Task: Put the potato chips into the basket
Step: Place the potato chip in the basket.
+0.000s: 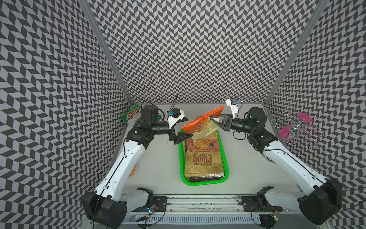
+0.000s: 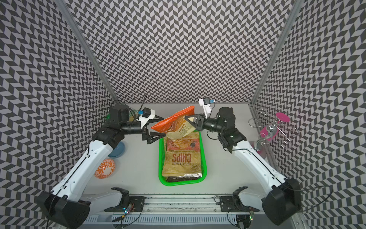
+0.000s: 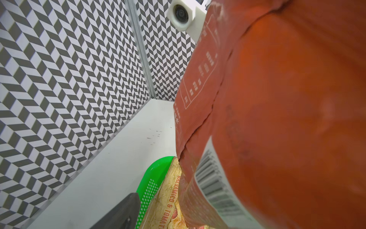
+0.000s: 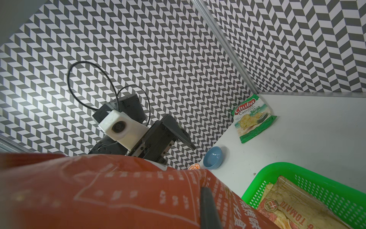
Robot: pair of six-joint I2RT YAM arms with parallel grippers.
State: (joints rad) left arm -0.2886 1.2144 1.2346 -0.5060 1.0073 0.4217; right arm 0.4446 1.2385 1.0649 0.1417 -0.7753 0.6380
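An orange potato chips bag [image 1: 198,123] [image 2: 170,124] hangs tilted over the far end of the green basket [image 1: 198,183] [image 2: 178,182]. My right gripper [image 1: 213,119] is shut on the bag's right part, and one dark finger [image 4: 208,208] lies across the foil. My left gripper [image 1: 189,126] is open, its jaws straddling the bag's left edge. Only one of its fingers [image 3: 122,214] shows, beside the basket wall [image 3: 152,178]. A tan CHIPS bag and a black bag [image 1: 204,178] lie in the basket. A green-white Chuba bag [image 1: 131,116] [image 4: 251,117] lies in the far left corner.
A blue bowl [image 2: 118,149] and an orange-patterned bowl [image 2: 105,168] sit on the table under my left arm. A wire rack with pink discs [image 1: 297,128] stands against the right wall. Patterned walls close in three sides.
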